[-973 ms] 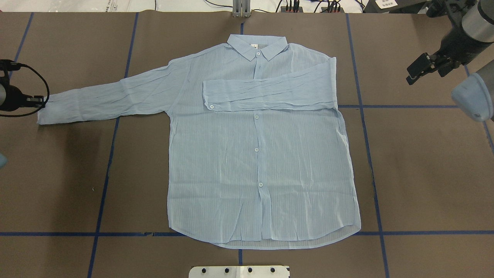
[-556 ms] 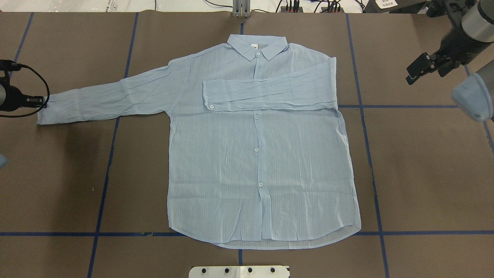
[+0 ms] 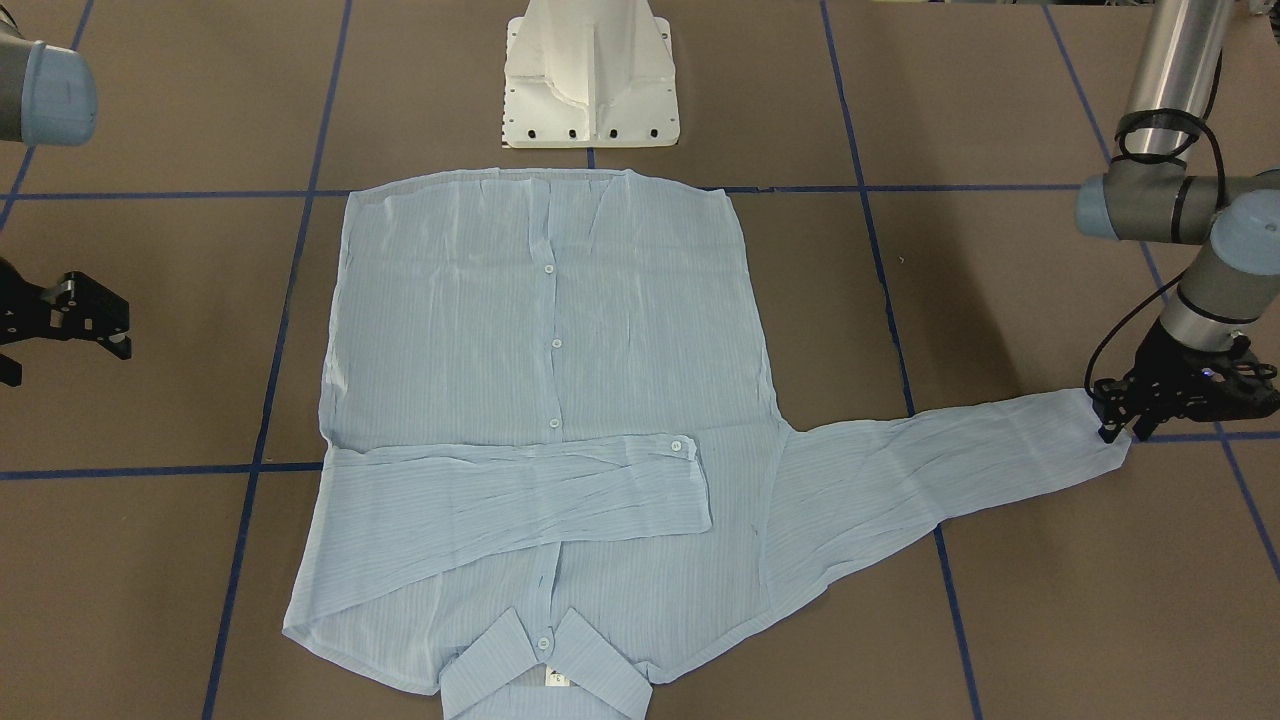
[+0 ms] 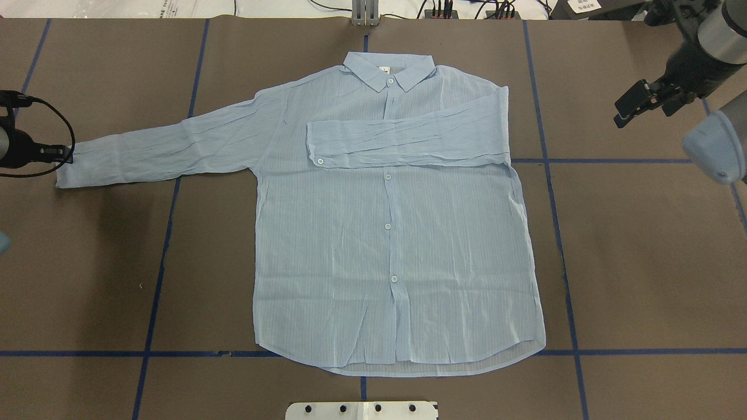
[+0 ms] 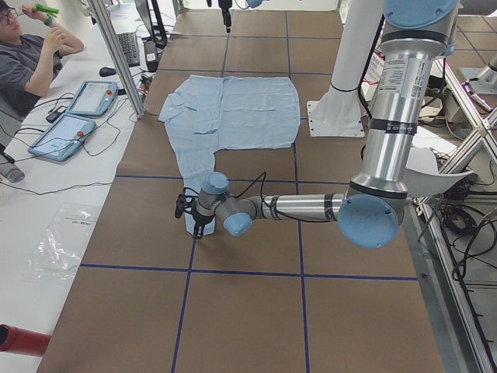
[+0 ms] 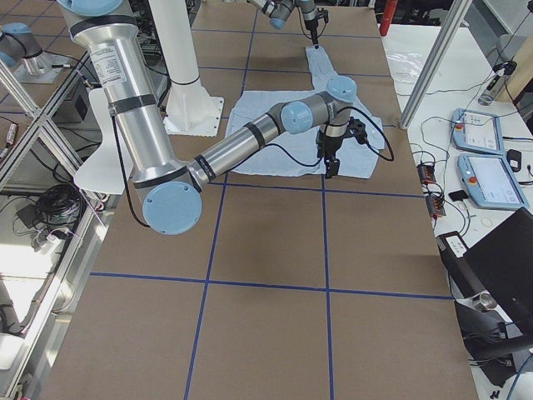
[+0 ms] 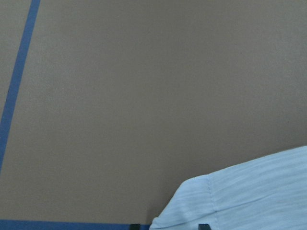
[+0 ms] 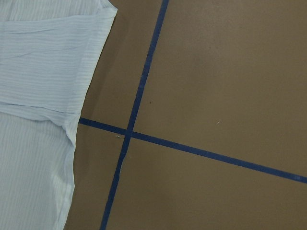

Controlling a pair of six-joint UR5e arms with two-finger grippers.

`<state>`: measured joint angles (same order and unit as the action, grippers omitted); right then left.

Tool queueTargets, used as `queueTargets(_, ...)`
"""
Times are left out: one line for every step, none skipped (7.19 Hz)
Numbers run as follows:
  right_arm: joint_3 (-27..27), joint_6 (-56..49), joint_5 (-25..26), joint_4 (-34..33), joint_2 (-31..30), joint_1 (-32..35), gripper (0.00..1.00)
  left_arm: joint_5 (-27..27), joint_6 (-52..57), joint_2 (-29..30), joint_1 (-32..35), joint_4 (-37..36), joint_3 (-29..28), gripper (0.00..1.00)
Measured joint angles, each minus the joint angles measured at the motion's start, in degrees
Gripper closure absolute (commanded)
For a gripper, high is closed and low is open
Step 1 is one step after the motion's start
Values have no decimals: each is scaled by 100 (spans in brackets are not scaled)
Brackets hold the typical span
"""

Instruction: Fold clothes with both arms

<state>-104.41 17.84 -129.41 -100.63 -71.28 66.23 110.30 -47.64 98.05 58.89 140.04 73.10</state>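
Note:
The light-blue striped shirt (image 4: 397,233) lies flat on the brown table, buttoned, with its collar on the far side. Its right sleeve (image 4: 408,140) is folded across the chest. The other sleeve (image 4: 175,146) stretches straight out to the table's left. My left gripper (image 4: 65,155) sits low at that sleeve's cuff (image 7: 249,191), and its two fingertips stand apart on either side of the cuff's edge, open. My right gripper (image 4: 627,111) hangs open above bare table, off the shirt's right shoulder, holding nothing. In the front-facing view the left gripper (image 3: 1122,432) is at the sleeve's end.
Blue tape lines (image 4: 554,175) cross the brown table cover. The white pedestal base (image 3: 590,80) stands just behind the shirt's hem. A seated person (image 5: 31,54) and teach pendants (image 5: 78,116) are on a side bench beyond the collar side.
The left gripper has stayed where it was, at the cuff's end. The shirt and the right arm have hardly moved.

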Motion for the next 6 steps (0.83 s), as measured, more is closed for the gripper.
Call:
queueTargets(0,0,2,0,0,1,0,-2,0,2,0,-7,-3,53)
queueTargets(-2,2,3,0,0,1,0,-6,0,3,0,-13,-8,54)
queueTargets(-4,4,3,0,-1,2,0,-8,0,6,0,-17,-15,54)
queueTargets(-3,2,3,0,-5,3,0,-6,0,24,0,-20,-38,62)
queueTargets(-1,1,3,0,-8,4,0,-5,0,55,0,-21,-76,70)
queueTargets(-1,2,3,0,-8,4,0,-6,0,89,0,-21,-112,77)
